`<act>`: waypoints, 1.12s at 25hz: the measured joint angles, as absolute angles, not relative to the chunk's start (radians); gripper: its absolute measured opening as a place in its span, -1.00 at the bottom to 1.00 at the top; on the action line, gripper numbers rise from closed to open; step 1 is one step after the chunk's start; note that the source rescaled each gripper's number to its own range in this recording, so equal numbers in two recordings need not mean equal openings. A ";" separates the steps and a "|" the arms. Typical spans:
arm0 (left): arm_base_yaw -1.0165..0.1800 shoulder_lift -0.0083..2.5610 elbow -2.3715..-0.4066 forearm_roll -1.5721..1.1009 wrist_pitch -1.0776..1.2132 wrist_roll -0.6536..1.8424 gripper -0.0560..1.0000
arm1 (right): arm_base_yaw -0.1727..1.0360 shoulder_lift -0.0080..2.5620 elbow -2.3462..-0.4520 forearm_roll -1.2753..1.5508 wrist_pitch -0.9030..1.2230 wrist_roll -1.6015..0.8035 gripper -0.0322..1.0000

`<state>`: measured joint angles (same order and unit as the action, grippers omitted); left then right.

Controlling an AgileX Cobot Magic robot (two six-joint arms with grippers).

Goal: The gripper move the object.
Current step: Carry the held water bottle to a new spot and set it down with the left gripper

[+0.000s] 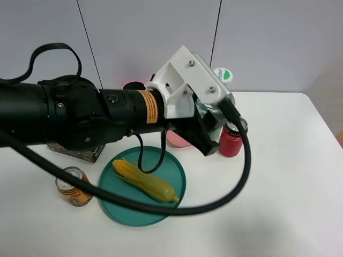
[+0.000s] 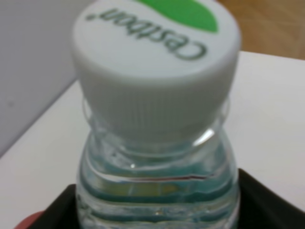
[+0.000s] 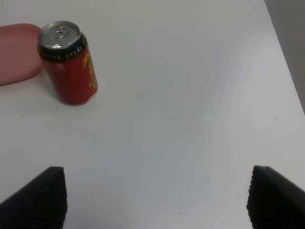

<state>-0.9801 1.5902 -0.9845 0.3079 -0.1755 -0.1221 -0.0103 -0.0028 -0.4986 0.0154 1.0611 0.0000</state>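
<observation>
The clear water bottle shows in the exterior view as its white cap with a green mark [image 1: 222,74] and parts of its clear body, behind the white mount of the left arm. My left gripper [image 1: 216,127] reaches across from the left and is shut on the bottle. In the left wrist view the bottle [image 2: 157,119] fills the frame, its cap on top, with a black finger [image 2: 55,210] on each side of its body. My right gripper [image 3: 157,200] is open and empty over bare white table; it does not show in the exterior view.
A red can [image 1: 232,140] stands just beside the left gripper, and shows in the right wrist view [image 3: 69,64] next to a pink plate [image 3: 16,52]. A green plate [image 1: 118,214] holds a corn cob [image 1: 144,181]. An orange-gold can [image 1: 73,186] stands at the front left.
</observation>
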 joint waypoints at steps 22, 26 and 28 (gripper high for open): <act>-1.055 1.914 -1.099 0.371 -0.366 -0.161 -0.89 | -0.010 -0.003 -0.499 0.015 1.061 0.000 1.00; -1.059 1.969 -1.116 0.376 -0.409 -0.173 -0.89 | -0.010 -0.003 -0.499 0.015 1.061 0.000 1.00; -1.058 1.996 -1.134 0.376 -0.407 -0.174 -0.89 | -0.010 -0.003 -0.499 0.015 1.061 0.000 1.00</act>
<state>-1.0580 1.9964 -1.1337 0.3756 -0.4072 -0.1739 -0.0103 -0.0028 -0.4986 0.0154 1.0611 0.0000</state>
